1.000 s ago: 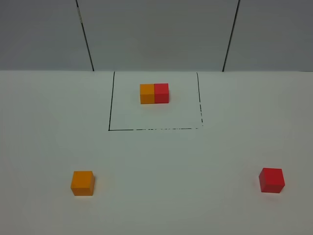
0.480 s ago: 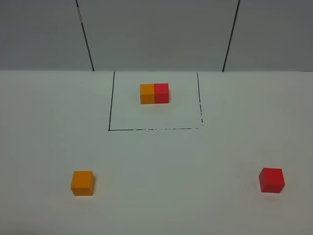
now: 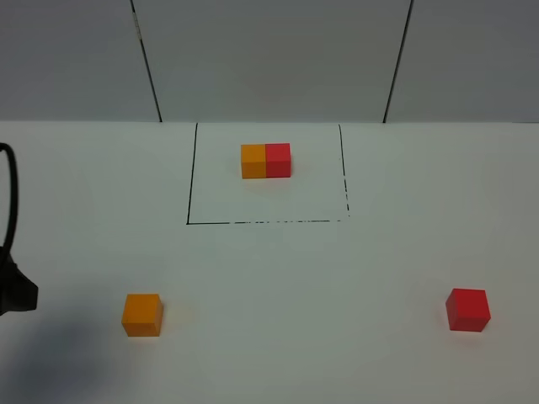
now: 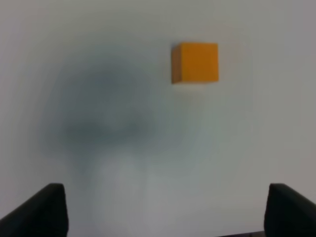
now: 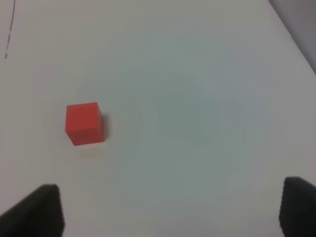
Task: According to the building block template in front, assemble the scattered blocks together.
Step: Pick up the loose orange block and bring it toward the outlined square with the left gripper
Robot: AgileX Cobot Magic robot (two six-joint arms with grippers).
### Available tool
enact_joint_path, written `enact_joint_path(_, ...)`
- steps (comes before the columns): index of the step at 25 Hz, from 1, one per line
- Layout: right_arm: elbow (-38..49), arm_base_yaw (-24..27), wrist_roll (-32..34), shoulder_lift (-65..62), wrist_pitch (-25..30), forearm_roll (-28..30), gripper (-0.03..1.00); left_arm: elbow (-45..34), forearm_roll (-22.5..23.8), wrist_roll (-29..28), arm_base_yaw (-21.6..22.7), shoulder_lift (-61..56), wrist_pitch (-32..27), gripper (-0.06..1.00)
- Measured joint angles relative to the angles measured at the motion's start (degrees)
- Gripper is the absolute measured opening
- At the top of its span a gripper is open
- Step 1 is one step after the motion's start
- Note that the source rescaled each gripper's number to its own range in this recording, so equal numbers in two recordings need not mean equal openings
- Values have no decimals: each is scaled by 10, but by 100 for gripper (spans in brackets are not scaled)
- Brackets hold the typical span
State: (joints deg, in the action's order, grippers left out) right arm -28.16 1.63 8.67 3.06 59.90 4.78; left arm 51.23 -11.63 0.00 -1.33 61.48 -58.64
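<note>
white matte surface (image 3: 337,269), grey panelled wall (image 3: 269,59) behind it with two dark seams.

left pincer (image 4: 168,212): spread wide, dark fingertips (image 4: 49,210) at the two corners of its wrist view, bare surface between them. it hangs above the surface over a soft blurred shadow (image 4: 98,113). orange cube (image 4: 196,62) lies ahead of the fingertips, off the pincer's midline, touching neither finger. in the high view only a dark part of the left arm (image 3: 17,293) and a black cable (image 3: 8,194) show at the left edge; the orange cube sits flat near that arm, front left of the surface.

right pincer (image 5: 168,207): also spread wide, bare surface between the fingertips. red cube (image 5: 84,123) lies ahead, towards one finger's side, clear of both. in the high view it sits flat at front right.

the two loose cubes are well apart.

building block template (image 3: 266,160): orange and red cubes joined flush, orange on the left, at rear centre inside the black drawn rectangle (image 3: 192,177), close to its far side. the rectangle's front line is partly broken. both loose cubes lie outside it, nearer the front.
</note>
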Motion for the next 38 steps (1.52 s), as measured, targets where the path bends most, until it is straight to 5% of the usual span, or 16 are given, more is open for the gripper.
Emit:
enact_joint_path(4,0,0,0,0,0,0,76,10,0,0,-3,87,0,77)
enact_joint_path(22,0,0,0,0,0,0,76,43,53,-104,-160,318,162,77)
enact_joint_path(38,0,0,0,0,0,0,76,63,54,-148,-168,435,208,77)
